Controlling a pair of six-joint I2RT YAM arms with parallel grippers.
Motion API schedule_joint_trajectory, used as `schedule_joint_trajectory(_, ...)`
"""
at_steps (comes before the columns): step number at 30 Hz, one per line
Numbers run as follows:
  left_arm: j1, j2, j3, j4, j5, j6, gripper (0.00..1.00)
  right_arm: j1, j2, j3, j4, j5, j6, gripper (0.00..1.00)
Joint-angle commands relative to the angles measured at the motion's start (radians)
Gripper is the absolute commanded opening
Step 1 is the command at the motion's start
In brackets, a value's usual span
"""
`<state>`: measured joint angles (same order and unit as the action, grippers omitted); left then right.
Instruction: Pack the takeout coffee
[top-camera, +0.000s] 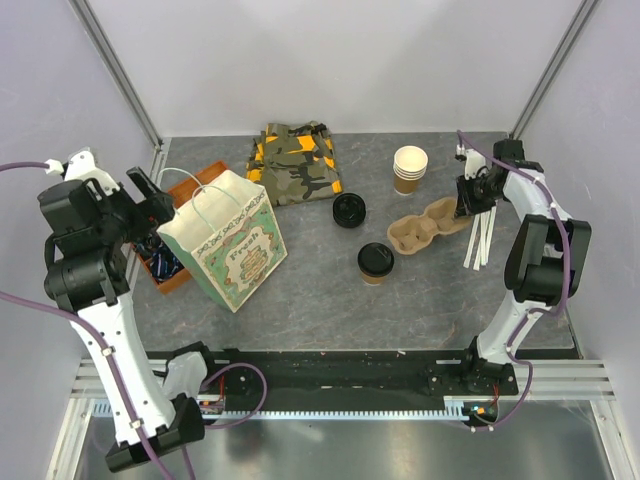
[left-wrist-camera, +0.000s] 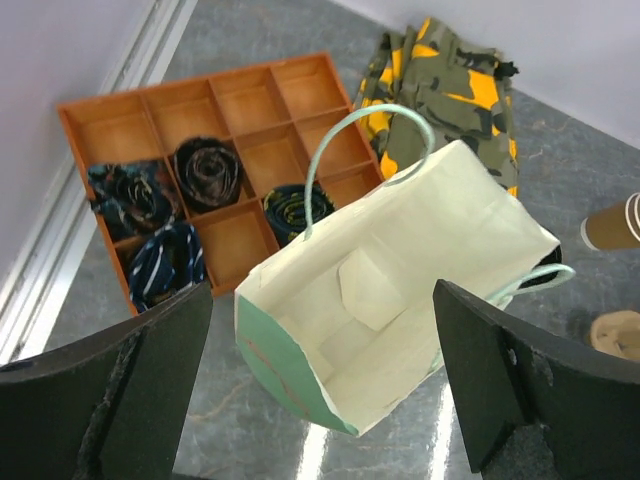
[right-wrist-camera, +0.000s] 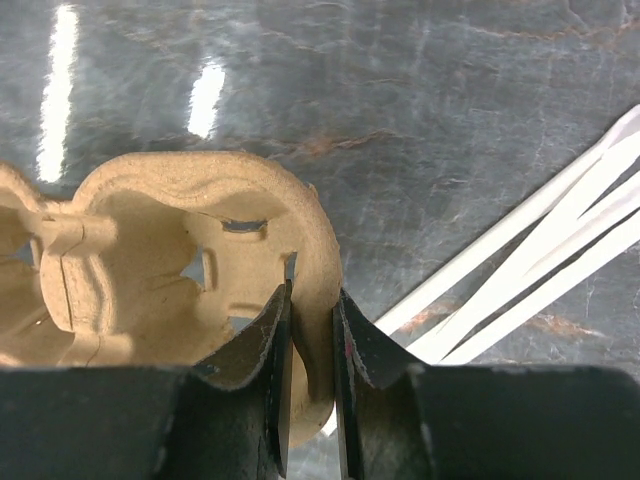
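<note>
Right wrist | right gripper (right-wrist-camera: 311, 296) pinches cup carrier (right-wrist-camera: 150, 200) rim, likely to shift it | left gripper (left-wrist-camera: 322, 300) gapes empty over bag (left-wrist-camera: 460, 195) | takeout coffee (top-camera: 376, 259) unpacked

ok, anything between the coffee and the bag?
Nothing visible: bare table between coffee and bag, bag mouth open. Loose lid sits farther back, off that line. Right gripper is shut on the carrier rim, though.
</note>
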<state>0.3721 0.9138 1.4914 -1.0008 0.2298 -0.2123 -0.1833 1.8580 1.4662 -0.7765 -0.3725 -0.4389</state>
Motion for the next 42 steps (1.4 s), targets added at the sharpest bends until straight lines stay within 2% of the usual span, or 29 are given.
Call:
schedule_joint_trajectory(1, 0.065, 0.011, 0.015, -0.085, 0.097, -0.094, 0.99, 0.001, 0.021, -0.033, 0.141, 0.012, 0.031, 0.08)
schedule_joint_trajectory(7, 0.159, -0.001, -0.057, -0.102, 0.192, -0.177, 0.95, 0.01, 0.067, -0.032, 0.149, 0.01, 0.005, 0.09)
schedule_joint_trajectory(11, 0.172, -0.007, -0.06, -0.124, 0.187, -0.206, 0.81, 0.008, 0.063, -0.041, 0.155, 0.021, 0.005, 0.11)
schedule_joint_trajectory(15, 0.174, -0.006, -0.1, -0.133, 0.146, -0.214, 0.74, 0.008, 0.066, -0.04, 0.155, 0.023, 0.008, 0.12)
schedule_joint_trajectory(19, 0.188, -0.001, -0.175, -0.114, 0.164, -0.239, 0.74, 0.008, 0.073, -0.03, 0.152, 0.021, 0.012, 0.13)
schedule_joint_trajectory(25, 0.189, 0.013, -0.214, -0.047, 0.276, -0.24, 0.69, 0.008, 0.076, -0.04, 0.158, 0.02, 0.012, 0.13)
schedule_joint_trajectory(31, 0.189, 0.03, -0.286, -0.013, 0.287, -0.265, 0.64, 0.008, 0.06, -0.04, 0.16, 0.015, 0.02, 0.13)
schedule_joint_trajectory(37, 0.189, 0.051, -0.295, 0.008, 0.301, -0.268, 0.56, 0.008, 0.021, -0.012, 0.148, 0.017, 0.046, 0.07)
schedule_joint_trajectory(42, 0.191, 0.054, -0.269, 0.01, 0.342, -0.243, 0.4, 0.001, -0.048, 0.028, 0.137, 0.021, 0.08, 0.0)
